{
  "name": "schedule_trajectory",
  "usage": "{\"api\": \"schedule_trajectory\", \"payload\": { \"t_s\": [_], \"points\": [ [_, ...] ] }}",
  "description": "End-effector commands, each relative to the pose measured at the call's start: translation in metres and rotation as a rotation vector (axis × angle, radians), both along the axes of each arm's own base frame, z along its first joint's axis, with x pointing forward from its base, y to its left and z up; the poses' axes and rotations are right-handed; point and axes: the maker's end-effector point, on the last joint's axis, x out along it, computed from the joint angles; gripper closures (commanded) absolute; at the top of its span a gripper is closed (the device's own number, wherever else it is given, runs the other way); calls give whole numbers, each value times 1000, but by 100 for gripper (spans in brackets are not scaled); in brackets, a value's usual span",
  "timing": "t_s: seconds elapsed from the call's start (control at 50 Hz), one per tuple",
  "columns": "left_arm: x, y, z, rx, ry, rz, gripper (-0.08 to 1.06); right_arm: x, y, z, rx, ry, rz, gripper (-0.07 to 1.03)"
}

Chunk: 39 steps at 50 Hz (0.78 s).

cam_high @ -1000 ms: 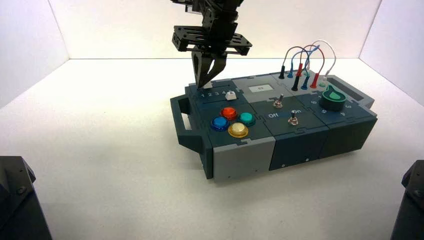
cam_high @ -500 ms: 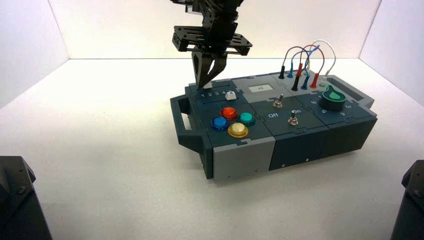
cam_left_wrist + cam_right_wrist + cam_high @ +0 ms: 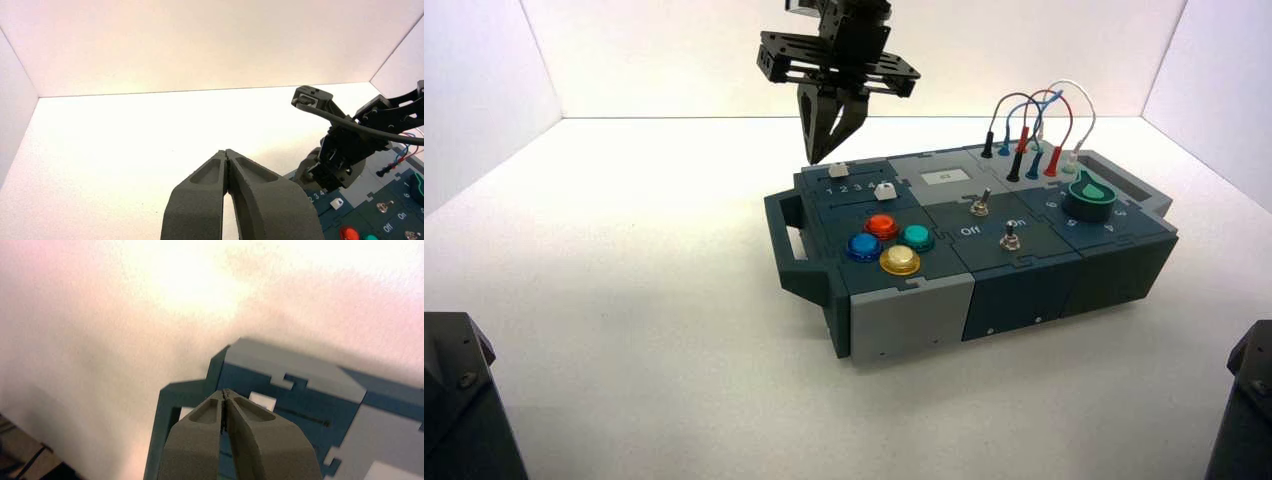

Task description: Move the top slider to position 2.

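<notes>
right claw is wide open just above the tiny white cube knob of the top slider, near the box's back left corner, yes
Not quite. The right claw is shut, fingertips meeting, as the right wrist view shows. The rest holds: it hangs just above the tiny white cube knob of the top slider, near the dark blue box's back left corner.

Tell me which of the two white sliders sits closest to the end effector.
The rear slider, right below the right end effector; the other slider sits nearer the coloured buttons.

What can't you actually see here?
- Where the tiny white cube-shaped top slider sits: high view, printed digits too small; right wrist view, blurred and partly behind the shut right tool.
- Same slider, left wrist view: right arm hides it.
- Lettering on the white rectangular label, high view: too small.
</notes>
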Motion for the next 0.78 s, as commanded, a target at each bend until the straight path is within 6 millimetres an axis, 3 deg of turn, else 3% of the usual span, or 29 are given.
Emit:
{"api": "schedule_trajectory", "payload": {
  "t_s": [0.02,0.26,0.62,0.78],
  "points": [
    [3,-2,16,-10,-38,-5,101,-1,3,32,43,-27,-10,98],
    [3,-2,17,-10,-40,-5,101,-14,-11,36,28,-2,-21,98],
    [2,-3,15,-12,-38,-11,100,-21,-24,10,-41,43,-19,98],
    [3,-4,16,-14,-37,-11,101,-20,-26,7,-51,42,-14,98]
  ]
}}
